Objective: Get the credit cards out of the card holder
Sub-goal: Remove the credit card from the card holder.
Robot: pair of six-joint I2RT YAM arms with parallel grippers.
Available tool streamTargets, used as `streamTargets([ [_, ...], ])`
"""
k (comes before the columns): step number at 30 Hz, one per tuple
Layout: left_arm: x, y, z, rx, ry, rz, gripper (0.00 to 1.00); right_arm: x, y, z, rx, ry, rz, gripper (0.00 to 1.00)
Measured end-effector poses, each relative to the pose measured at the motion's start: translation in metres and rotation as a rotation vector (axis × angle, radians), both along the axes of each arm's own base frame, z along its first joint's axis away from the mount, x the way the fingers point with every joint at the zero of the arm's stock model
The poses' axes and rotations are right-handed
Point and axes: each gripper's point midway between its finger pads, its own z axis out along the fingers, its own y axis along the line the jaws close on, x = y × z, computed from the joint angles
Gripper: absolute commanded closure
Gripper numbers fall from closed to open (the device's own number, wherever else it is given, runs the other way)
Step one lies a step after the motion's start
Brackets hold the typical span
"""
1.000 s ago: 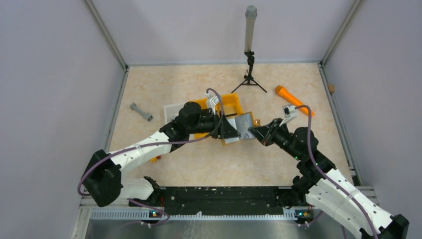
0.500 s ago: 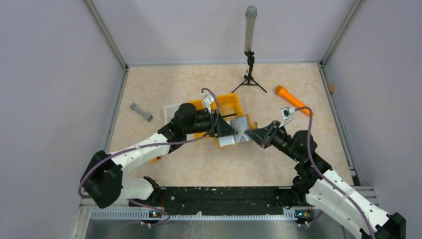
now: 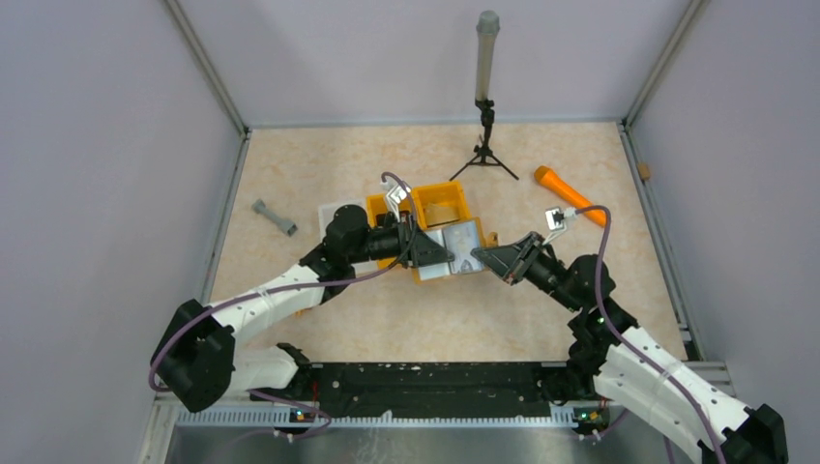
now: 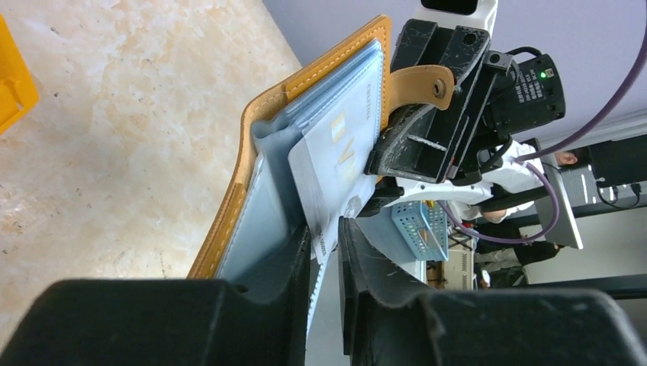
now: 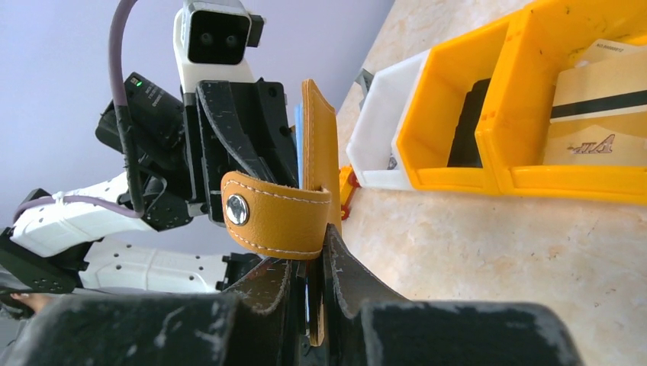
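Right gripper (image 5: 309, 263) is clamped on the tan card holder (image 5: 320, 130), held upright between the 2 grippers. Left gripper (image 4: 324, 240) is closing on 1 pale card (image 4: 336, 152) poking out toward it. It'll be a thin pinch though: if it slips, or the soft holder bends with the pull, that card probably won't come out.

A beige marbled desk (image 3: 387, 319) is carrying everything. Near its middle, orange bins (image 3: 440, 201) are sitting side by side, and a white bin (image 3: 334, 211) is touching them on the left. A grey dumbbell-shaped piece (image 3: 275, 217) is lying well left of the bins. An orange stick (image 3: 571, 195) is lying slantwise to their right. A black tripod (image 3: 483, 155) is standing at the far edge, holding a grey tube (image 3: 485, 53) upright. A small tan block (image 3: 643, 171) is resting by the right wall.
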Motion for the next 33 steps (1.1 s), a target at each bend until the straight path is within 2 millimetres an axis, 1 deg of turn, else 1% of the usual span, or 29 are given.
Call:
streamTargets([
  [7,-0.003,0.003,0.009,-0.038,-0.017,-0.011,0.84,0.003,0.002,0.002,0.007,-0.009,0.000,1.00],
  [11,-0.005,0.005,0.014,-0.063,-0.021,-0.028,0.86,0.006,0.007,0.000,0.020,-0.017,0.014,1.00],
  [13,-0.007,0.005,0.016,-0.072,-0.018,-0.039,0.90,0.008,0.010,-0.002,0.024,-0.011,0.024,1.00],
  [15,-0.007,0.005,0.016,-0.076,-0.016,-0.042,0.97,0.008,0.012,-0.001,0.029,-0.016,0.030,0.99],
  [16,-0.008,0.005,0.017,-0.077,-0.016,-0.043,1.00,0.008,0.012,0.000,0.033,-0.020,0.033,0.98],
  [20,-0.008,0.005,0.018,-0.081,-0.022,-0.049,1.00,0.006,0.012,0.004,0.042,-0.028,0.039,0.91],
  [23,-0.009,0.005,0.017,-0.081,-0.021,-0.051,1.00,0.004,0.011,0.007,0.050,-0.036,0.039,0.75],
  [24,-0.010,0.005,0.018,-0.084,-0.024,-0.055,1.00,0.003,0.010,0.009,0.051,-0.041,0.040,0.72],
  [25,-0.010,0.006,0.019,-0.087,-0.029,-0.058,1.00,0.002,0.010,0.009,0.055,-0.039,0.041,0.70],
  [27,-0.012,0.006,0.021,-0.095,-0.039,-0.066,1.00,0.000,0.009,0.007,0.060,-0.038,0.044,0.70],
  [30,-0.014,0.008,0.022,-0.099,-0.043,-0.073,1.00,-0.002,0.010,0.004,0.064,-0.030,0.055,0.76],
  [33,-0.014,0.008,0.021,-0.098,-0.039,-0.072,1.00,-0.003,0.010,0.006,0.076,-0.024,0.063,0.78],
])
